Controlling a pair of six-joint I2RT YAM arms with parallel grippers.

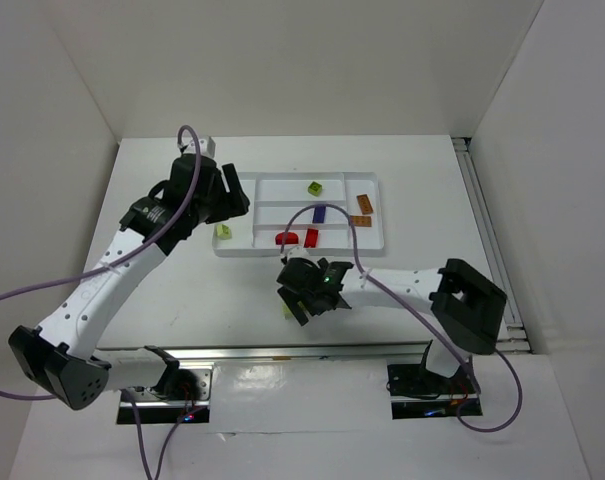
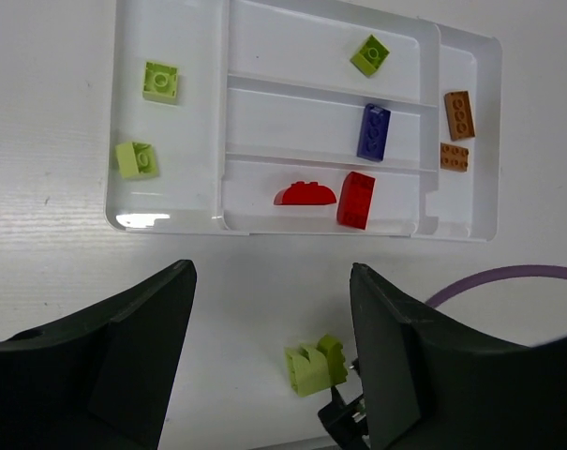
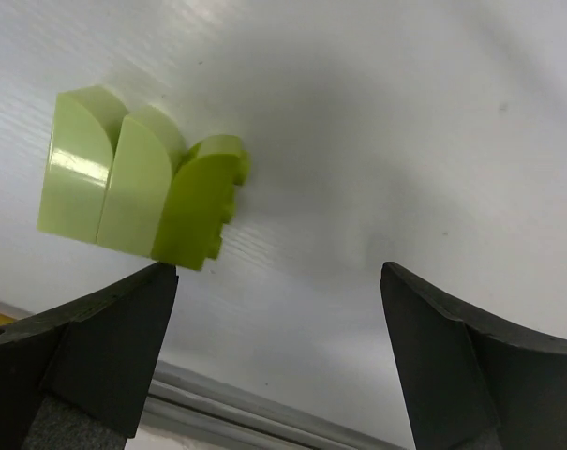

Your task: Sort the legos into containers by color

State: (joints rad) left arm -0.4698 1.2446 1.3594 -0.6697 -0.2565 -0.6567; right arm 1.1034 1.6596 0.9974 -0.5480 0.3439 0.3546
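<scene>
The right claw (image 3: pixel 274 291) stood low over the tabletop (image 3: pixel 377 141), its jaws wide apart and gripping nothing. Just beside one finger lay a clump of lime legos (image 3: pixel 138 178), on the bare tabletop near its front edge and outside the tray. The left claw (image 2: pixel 272 281) hung spread and empty by the left end of the white tray (image 2: pixel 292 37). In the tray, two lime bricks (image 2: pixel 160 81) sat in the left compartment. A third lime brick (image 2: pixel 369 54) lay in the far slot, a blue brick (image 2: pixel 374 131) in the middle slot and two red pieces (image 2: pixel 356 199) in the near slot. Two brown-orange bricks (image 2: pixel 458 114) lay at the right.
</scene>
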